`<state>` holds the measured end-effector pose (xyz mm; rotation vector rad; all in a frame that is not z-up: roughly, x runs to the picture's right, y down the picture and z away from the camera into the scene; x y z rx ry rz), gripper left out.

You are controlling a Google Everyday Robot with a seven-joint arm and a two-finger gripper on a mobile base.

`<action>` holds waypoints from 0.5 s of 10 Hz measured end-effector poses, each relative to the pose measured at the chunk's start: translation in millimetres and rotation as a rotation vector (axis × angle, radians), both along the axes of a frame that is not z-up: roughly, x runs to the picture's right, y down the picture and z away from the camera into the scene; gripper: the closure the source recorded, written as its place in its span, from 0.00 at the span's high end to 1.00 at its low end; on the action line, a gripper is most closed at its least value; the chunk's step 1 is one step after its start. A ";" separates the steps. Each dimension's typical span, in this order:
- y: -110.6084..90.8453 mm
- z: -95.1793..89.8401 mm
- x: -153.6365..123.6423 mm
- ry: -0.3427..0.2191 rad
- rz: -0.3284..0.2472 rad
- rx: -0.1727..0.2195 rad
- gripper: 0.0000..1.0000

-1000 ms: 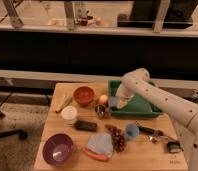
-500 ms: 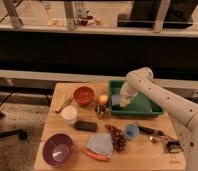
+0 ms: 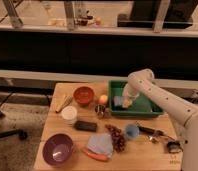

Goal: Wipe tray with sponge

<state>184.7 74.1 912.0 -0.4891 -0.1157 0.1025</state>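
Observation:
A green tray (image 3: 152,107) sits at the back right of the wooden table. My white arm reaches in from the right and bends down into the tray. My gripper (image 3: 127,101) is low inside the tray's left half, holding a pale blue sponge (image 3: 119,102) just above the tray floor. The sponge shows partly to the left of the gripper.
Left of the tray are an orange ball (image 3: 103,99), a metal can (image 3: 99,111), a red bowl (image 3: 83,95) and a white cup (image 3: 69,114). In front lie a purple bowl (image 3: 58,148), a blue cloth (image 3: 100,144), grapes (image 3: 116,137), a blue cup (image 3: 131,131) and tools (image 3: 152,131).
The gripper has shifted slightly right and toward the back within the tray, coming down with the sponge in its grip. Other objects have not moved.

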 end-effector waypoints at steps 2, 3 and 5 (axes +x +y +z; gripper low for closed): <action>12.9 8.7 -3.0 0.010 -0.018 -0.016 0.06; 16.4 10.7 -5.6 0.012 -0.027 -0.020 0.06; 20.5 14.3 -11.9 0.014 -0.041 -0.023 0.06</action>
